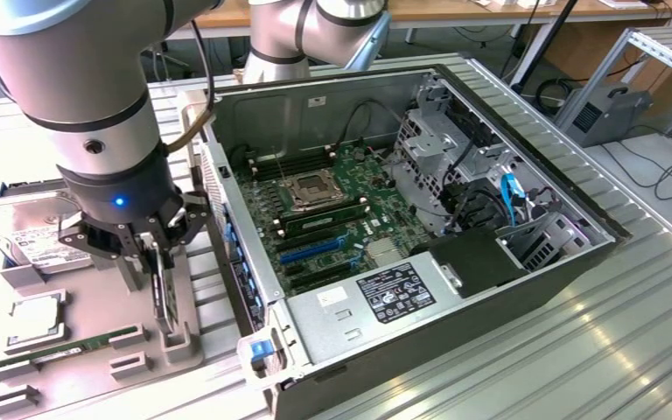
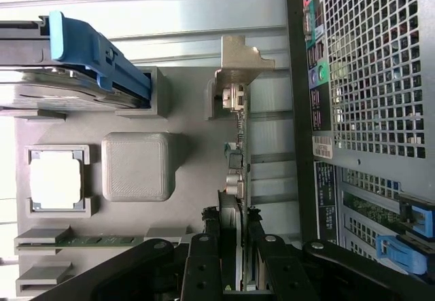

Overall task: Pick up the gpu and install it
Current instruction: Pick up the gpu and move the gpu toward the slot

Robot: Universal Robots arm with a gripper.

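The gripper [image 2: 233, 223], closed narrowly on the gpu [image 2: 239, 145] beneath it, could jam it in the stand [image 2: 214, 104] if lifted crooked.

an open desktop computer case [image 1: 523, 306] lies on its side on a ribbed metal table [image 1: 628, 341], at the centre of the exterior view. inside, a green motherboard [image 1: 353, 171] carries a square processor socket [image 1: 312, 189], with memory sticks [image 1: 322, 220] just beside it toward six o'clock. a silver power supply [image 1: 388, 293] with a black label sits at six o'clock. a blue cable [image 1: 509, 197] hangs at three o'clock. toward nine o'clock a grey tray [image 1: 97, 306] holds a hard drive [image 1: 27, 232], a processor chip [image 1: 35, 319] and a narrow green memory stick [image 1: 67, 348].
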